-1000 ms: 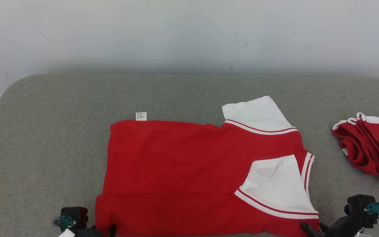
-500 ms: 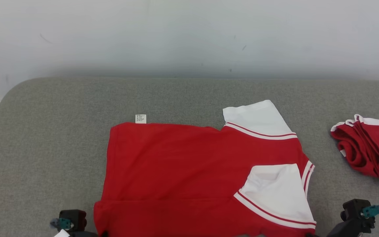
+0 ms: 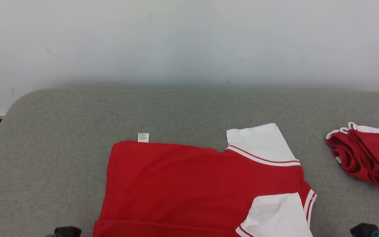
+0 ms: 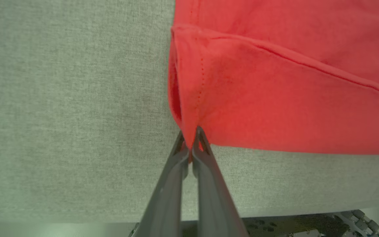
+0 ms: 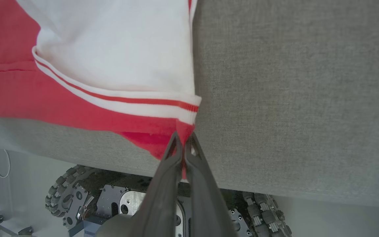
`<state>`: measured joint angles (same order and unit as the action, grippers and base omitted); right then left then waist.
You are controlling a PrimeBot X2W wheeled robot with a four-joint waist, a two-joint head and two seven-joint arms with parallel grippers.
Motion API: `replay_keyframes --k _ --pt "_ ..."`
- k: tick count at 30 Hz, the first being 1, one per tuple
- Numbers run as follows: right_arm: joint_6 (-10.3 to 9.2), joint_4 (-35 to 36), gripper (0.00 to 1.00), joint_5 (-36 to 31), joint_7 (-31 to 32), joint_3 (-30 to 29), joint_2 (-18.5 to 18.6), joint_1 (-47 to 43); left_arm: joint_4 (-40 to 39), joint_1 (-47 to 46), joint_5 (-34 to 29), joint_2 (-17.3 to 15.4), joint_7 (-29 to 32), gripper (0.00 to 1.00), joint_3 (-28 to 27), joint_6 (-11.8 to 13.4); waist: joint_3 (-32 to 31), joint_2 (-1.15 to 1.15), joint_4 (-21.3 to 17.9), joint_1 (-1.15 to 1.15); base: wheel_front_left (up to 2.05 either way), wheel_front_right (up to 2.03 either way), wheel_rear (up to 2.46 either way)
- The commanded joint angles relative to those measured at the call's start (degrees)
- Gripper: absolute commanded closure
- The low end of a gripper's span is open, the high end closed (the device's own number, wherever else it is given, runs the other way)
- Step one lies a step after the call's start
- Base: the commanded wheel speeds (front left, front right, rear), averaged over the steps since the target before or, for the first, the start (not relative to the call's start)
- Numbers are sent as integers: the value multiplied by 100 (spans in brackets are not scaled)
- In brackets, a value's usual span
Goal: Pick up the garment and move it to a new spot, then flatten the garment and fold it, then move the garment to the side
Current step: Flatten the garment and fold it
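Note:
The garment (image 3: 189,184) is a red T-shirt with white sleeves, lying flat on the grey padded table (image 3: 77,115), its near edge folded over. A small white label (image 3: 143,137) sticks out at its far left corner. In the left wrist view my left gripper (image 4: 191,136) is shut on the garment's (image 4: 275,98) near left corner. In the right wrist view my right gripper (image 5: 183,140) is shut on the garment's (image 5: 77,102) near right corner, just under the striped white sleeve (image 5: 117,49). The corner held on the right is just inside the table's near edge.
A second red and white garment (image 3: 364,154) lies bunched up at the table's right end. A pale wall stands behind the table. Below the table's near edge (image 5: 275,194) the right wrist view shows my wheeled base (image 5: 77,197).
Both grippers have closed on the garment's near corners. The head camera has tilted up, so the table and garment sit lower in its picture and the grippers have dropped below its bottom edge.

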<state>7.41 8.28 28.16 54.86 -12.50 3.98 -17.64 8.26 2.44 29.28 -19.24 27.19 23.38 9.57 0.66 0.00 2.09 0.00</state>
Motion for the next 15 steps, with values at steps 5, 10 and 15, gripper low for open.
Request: replay_keyframes --k 5,10,15 --pt "12 -66 0 77 -52 54 -57 -104 -54 197 0 -60 -42 0 11 52 -96 0 -18 0 0 0 0" --pt "12 -60 0 10 -532 115 -75 32 -90 269 -14 -10 -224 0 -21 135 -159 0 -9 0 0 0 0" --pt "12 -115 0 71 -1253 99 -97 205 -188 302 5 87 -727 0 -189 230 -265 0 39 0 0 0 0"
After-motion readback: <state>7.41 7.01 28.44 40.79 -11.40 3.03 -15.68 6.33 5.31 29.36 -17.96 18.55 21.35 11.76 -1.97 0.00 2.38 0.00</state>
